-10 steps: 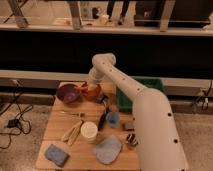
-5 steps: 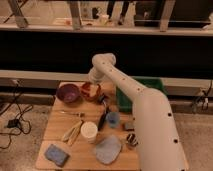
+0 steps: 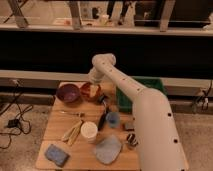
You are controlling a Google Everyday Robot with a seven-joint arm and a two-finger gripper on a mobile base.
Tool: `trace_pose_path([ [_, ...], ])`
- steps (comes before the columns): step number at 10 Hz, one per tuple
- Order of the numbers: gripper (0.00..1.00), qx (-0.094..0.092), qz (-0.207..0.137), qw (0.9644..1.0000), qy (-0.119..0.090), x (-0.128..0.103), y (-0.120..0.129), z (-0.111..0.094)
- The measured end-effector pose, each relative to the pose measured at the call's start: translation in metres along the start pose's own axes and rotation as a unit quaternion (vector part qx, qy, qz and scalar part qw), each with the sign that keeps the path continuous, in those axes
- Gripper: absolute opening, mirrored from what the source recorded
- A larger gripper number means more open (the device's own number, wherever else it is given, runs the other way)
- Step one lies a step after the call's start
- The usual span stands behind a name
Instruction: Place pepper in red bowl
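Hand (image 3: 102,98) open beside red bowl (image 3: 90,91); purple bowl (image 3: 68,93) adjacent.

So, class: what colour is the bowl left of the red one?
Dark purple-maroon bowl, clearest in the camera view; the gripper sits beside the red bowl.

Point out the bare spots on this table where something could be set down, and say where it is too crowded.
Bare wood lies between the purple bowl and the utensils, and along the table's left edge above the blue sponge. It is crowded around the white cup, blue cup and grey cloth. The gripper is open over the red bowl.
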Motion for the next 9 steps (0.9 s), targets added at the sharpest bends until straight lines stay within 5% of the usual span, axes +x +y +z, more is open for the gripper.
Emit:
trace_pose_path([
  [5,0.80,0.001,0.001,1.0000,0.000,0.000,0.000,0.000],
  [9,0.80,0.029,0.001,0.9996,-0.004,-0.008,-0.001,-0.018],
])
